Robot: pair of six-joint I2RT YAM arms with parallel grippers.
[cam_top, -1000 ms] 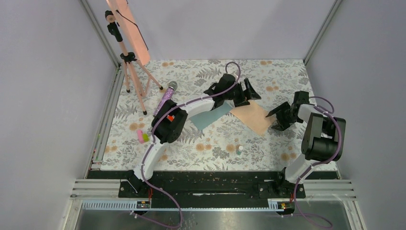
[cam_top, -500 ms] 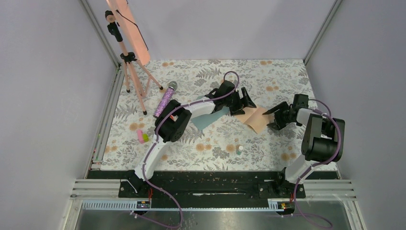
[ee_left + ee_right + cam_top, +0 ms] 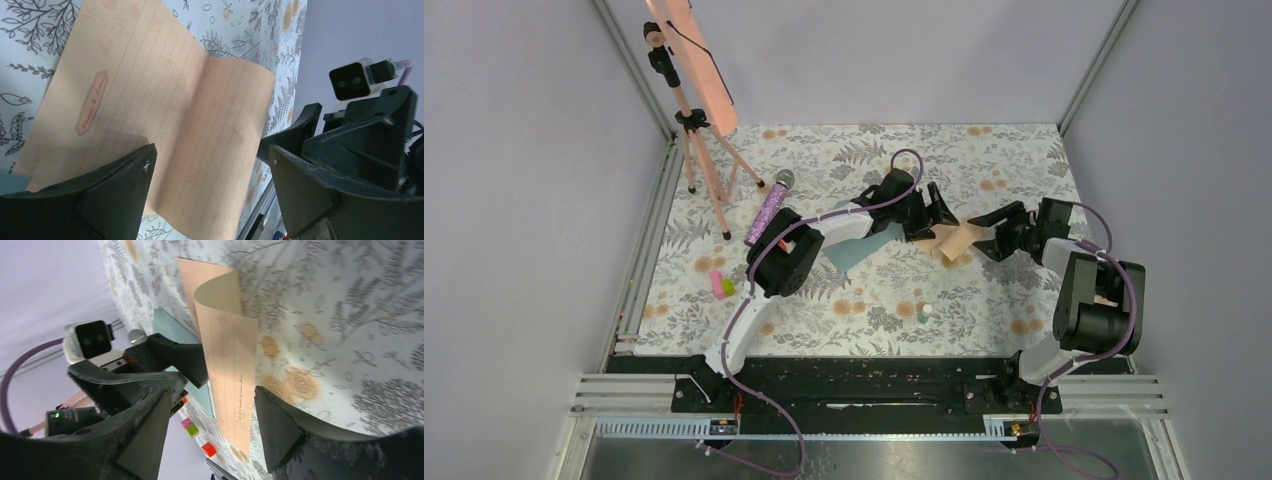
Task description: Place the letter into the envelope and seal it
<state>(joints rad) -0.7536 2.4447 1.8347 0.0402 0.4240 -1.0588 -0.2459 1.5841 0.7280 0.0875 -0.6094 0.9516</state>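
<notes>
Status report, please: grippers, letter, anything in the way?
Left gripper open, right gripper open. Letter buckled up between them, not gripped. Envelope partly hidden under left arm.

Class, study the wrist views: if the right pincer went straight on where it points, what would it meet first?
Probably the buckled pale tan-peach paper letter, with the left pincer just behind it.

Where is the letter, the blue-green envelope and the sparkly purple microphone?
letter (image 3: 165,125), left wrist view, on its lined middle.
envelope (image 3: 854,253), top view, on the near part that shows.
microphone (image 3: 769,212), top view, on its purple handle.
</notes>
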